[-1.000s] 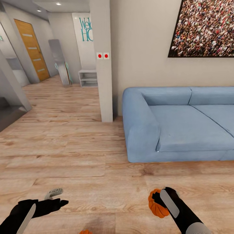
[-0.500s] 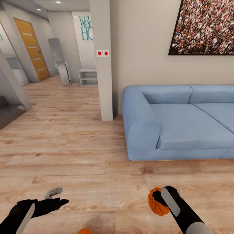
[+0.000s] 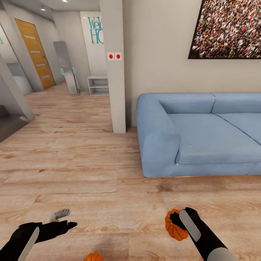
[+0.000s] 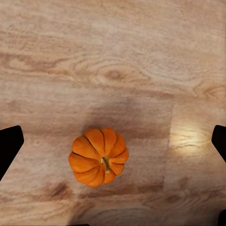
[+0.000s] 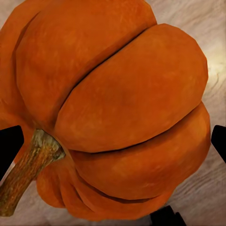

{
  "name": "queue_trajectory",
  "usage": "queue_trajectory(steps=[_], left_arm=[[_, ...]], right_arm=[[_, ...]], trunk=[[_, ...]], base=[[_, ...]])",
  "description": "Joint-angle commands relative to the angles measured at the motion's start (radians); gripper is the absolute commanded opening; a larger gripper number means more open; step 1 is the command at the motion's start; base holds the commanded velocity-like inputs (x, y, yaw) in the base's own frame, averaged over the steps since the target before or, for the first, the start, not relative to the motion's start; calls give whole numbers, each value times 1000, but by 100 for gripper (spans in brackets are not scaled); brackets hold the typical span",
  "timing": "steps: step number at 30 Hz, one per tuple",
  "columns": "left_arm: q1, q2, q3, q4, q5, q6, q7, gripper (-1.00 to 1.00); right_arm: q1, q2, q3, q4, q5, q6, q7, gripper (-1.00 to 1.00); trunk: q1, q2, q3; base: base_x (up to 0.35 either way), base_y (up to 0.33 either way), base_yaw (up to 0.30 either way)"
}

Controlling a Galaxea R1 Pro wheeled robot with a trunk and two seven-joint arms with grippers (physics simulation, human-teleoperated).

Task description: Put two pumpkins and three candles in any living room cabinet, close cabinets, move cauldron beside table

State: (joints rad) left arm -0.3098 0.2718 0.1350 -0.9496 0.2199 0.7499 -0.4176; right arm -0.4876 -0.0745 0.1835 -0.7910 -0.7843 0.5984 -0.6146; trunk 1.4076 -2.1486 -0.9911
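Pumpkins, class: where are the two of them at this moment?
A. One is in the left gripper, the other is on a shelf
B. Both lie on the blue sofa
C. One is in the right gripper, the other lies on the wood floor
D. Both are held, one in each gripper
C: the right gripper grips one pumpkin, while the other pumpkin sits on the floor below the left gripper's open jaws.

Floor pumpkin point(image 3: 92, 257) half cropped below
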Motion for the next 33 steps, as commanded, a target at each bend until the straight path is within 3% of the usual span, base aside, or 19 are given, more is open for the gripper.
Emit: queue_trajectory(steps=[1,4,8,13,16,19,33], left_arm=[[0,1,1,0,1,1,-2,100],[0,13,1,0,0,5,-24,100],[0,59,1,0,0,8,-95,100],[0,111,1,0,0,13,-173,100],[0,128,1,0,0,16,-200,100],[0,131,1,0,1,20,-214,100],[0,99,-2,0,3,19,-221,100]], right_arm=[[0,1,0,1,0,-2,0,-100],[0,25,1,1,2,-2,-1,-100],[0,66,4,1,11,-2,-7,-100],[0,78,5,1,14,-2,-9,-100],[0,79,6,1,14,-2,-9,-100],[0,79,6,1,14,-2,-8,-100],[0,79,5,0,7,-1,4,-100]], trunk=[[4,-7,-3],[15,-28,-13],[31,-56,-25],[50,-91,-41],[61,-112,-50],[73,-133,-60],[127,-231,-103]], base=[[0,0,0],[0,0,0],[0,0,0],[0,0,0],[0,0,0],[0,0,0],[0,0,0]])
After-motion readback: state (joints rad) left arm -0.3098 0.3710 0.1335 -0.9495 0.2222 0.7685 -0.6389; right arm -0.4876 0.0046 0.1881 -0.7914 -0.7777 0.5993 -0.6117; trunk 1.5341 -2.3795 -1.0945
